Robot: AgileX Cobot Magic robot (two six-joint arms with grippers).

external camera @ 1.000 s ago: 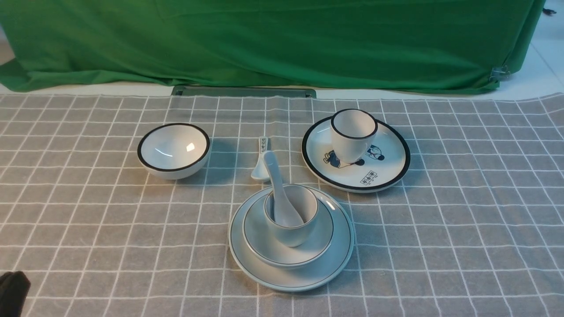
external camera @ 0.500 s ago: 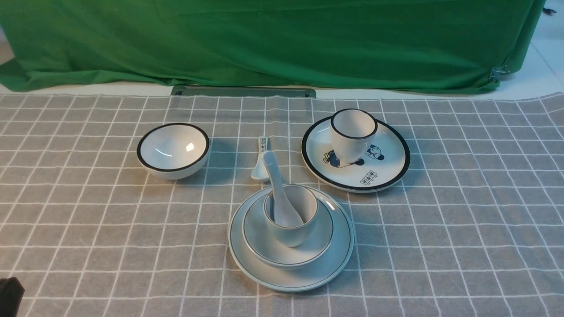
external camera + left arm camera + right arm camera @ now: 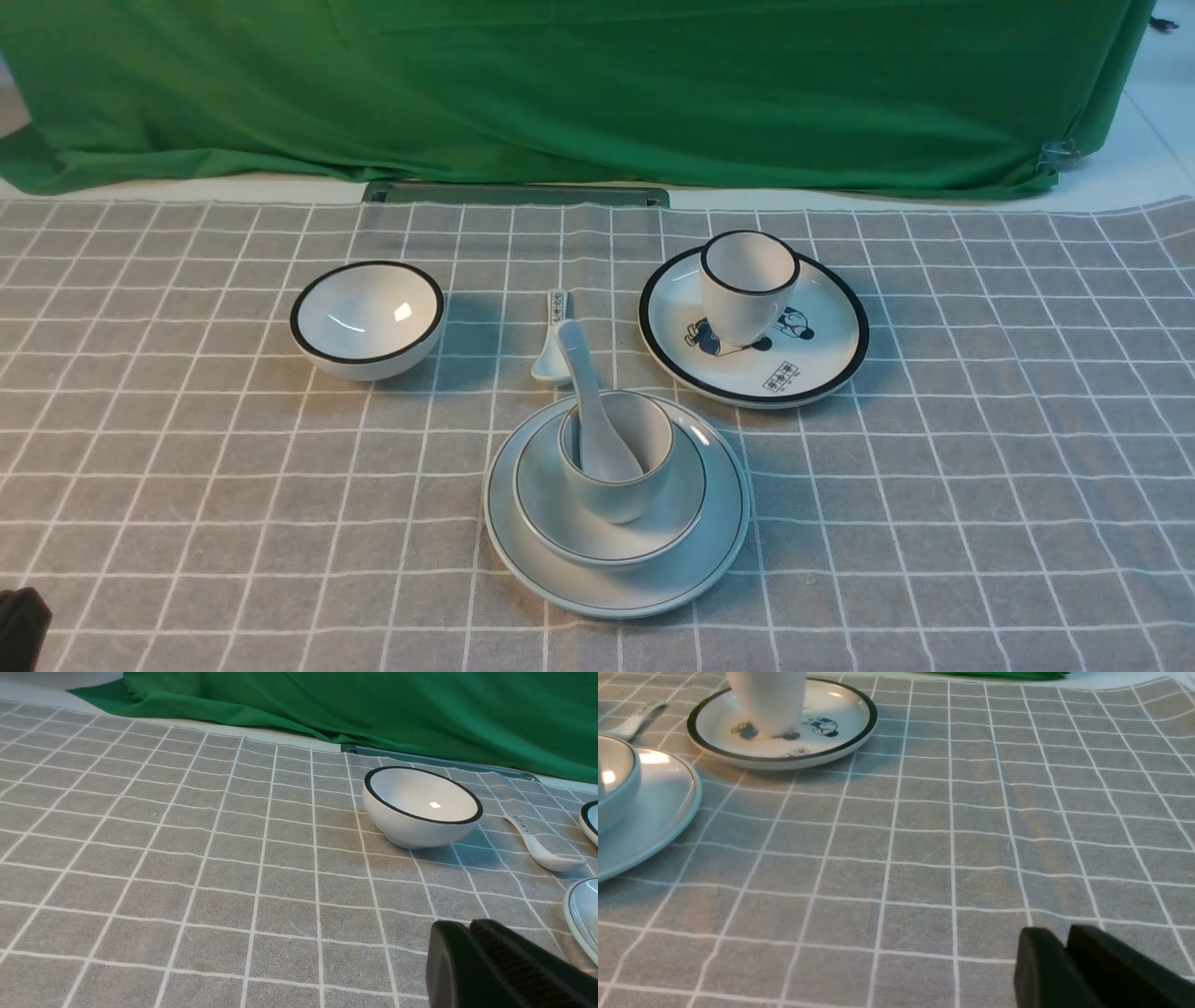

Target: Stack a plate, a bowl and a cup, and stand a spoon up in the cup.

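The pale plate [image 3: 714, 546] lies near the front middle of the checked cloth. The shallow bowl [image 3: 677, 504] sits on it, and the cup [image 3: 621, 495] stands in the bowl. The white spoon [image 3: 583, 392] stands in the cup, handle leaning back and left. My left gripper [image 3: 469, 924] is shut and empty, low over the cloth left of the stack; only a black corner of it [image 3: 19, 621] shows in the front view. My right gripper [image 3: 1064, 931] hovers over bare cloth right of the plate [image 3: 658, 812], its tips a narrow gap apart with nothing between them.
A black-rimmed bowl [image 3: 366, 319] stands at the back left. A small marked spoon [image 3: 553, 359] lies behind the stack. A black-rimmed cup [image 3: 747, 285] stands on a cartoon plate [image 3: 822, 345] at the back right. Green cloth [image 3: 597, 84] hangs behind the table.
The black corner of my left gripper has sunk lower at the bottom left of the front view. The stack and the other dishes have not moved.
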